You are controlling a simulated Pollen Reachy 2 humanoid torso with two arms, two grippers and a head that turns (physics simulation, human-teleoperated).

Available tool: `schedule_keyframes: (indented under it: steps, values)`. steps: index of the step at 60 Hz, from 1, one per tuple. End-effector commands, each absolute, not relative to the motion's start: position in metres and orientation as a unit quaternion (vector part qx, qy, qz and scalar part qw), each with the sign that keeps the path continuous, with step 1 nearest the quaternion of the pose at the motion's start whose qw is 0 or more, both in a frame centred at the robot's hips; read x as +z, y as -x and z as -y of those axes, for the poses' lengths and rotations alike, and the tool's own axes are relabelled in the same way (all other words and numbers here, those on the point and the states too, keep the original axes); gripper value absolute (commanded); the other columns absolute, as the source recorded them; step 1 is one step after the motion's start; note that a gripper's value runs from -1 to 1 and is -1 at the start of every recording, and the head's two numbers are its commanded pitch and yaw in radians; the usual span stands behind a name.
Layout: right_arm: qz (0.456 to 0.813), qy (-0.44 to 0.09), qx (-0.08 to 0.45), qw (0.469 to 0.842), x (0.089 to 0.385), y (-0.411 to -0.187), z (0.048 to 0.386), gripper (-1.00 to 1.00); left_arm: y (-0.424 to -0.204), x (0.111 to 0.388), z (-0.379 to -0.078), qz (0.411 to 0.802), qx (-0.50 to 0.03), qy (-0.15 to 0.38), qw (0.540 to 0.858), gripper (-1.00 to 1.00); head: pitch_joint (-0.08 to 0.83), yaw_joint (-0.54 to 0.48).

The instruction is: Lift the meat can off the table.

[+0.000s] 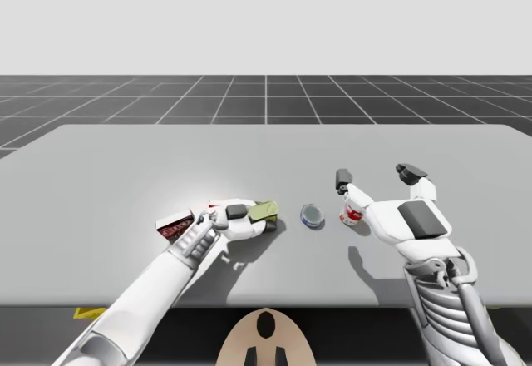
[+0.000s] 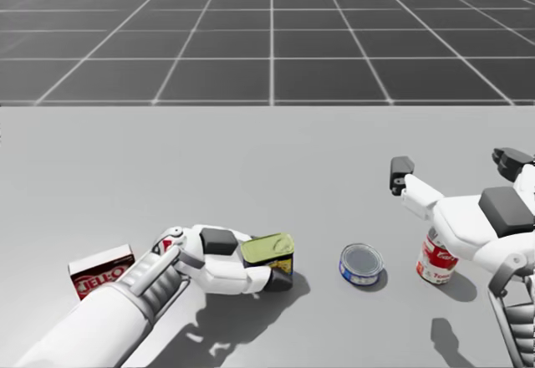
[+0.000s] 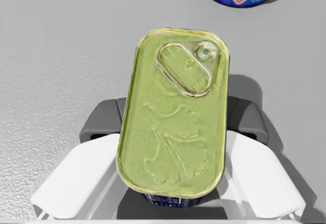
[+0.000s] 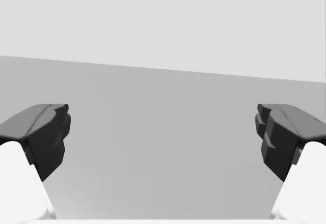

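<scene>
My left jaws are pinching the meat can [image 3: 173, 112], a rectangular tin with rounded corners and a yellow-green lid bearing a pull tab. In the left wrist view the dark fingertips [image 3: 102, 122] are pressing against its two long sides, and the tin is sitting squarely between them, lid up. In the head view the meat can [image 2: 269, 253] is lying low, at about the counter's [image 1: 125, 166] middle from left to right and on its near part. I cannot tell whether its base is touching the surface or hanging just clear of it. A flat round blue can [image 2: 361, 263] is standing near it on the right, apart from it, and a red and white cylinder can [image 2: 436, 261] is standing upright further right. A red box [image 2: 100, 269] is lying beside my left forearm, on the far side from the tin. My right jaws are spreading wide with nothing between them. They are hovering above the red and white cylinder can [image 1: 352, 212], their dark fingertips [image 4: 48, 137] pointing out across the bare grey counter.
</scene>
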State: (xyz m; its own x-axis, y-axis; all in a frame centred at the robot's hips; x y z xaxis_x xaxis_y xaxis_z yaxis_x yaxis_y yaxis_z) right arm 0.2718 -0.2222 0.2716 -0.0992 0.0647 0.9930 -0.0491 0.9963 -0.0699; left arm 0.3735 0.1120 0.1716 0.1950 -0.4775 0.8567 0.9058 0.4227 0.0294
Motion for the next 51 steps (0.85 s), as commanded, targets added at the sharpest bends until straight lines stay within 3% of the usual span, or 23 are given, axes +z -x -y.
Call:
schedule_keyframes:
  steps: [1,10,19,43,51]
  values:
    - [0.741,0.002,0.040,0.670,0.271,-0.272,0.221,-1.00,-0.372,0.172,-0.118,0.419,-0.472,0.255,0.733,1.00,0.375,0.01]
    - [0.742,0.003,0.038,0.669,0.271,-0.272,0.222,-1.00,-0.371,0.178,-0.119,0.421,-0.475,0.255,0.729,1.00,0.303,0.02]
    - [0.745,0.004,0.039,0.666,0.271,-0.272,0.222,-1.00,-0.372,0.201,-0.121,0.439,-0.472,0.260,0.719,1.00,0.294,0.02]
    - [0.755,-0.010,0.036,0.655,0.273,-0.271,0.227,-1.00,-0.374,0.333,-0.143,0.549,-0.450,0.241,0.662,1.00,0.295,0.02]
    - [0.756,-0.007,0.045,0.652,0.272,-0.270,0.227,-1.00,-0.363,0.397,-0.149,0.620,-0.409,0.237,0.627,1.00,0.294,0.02]
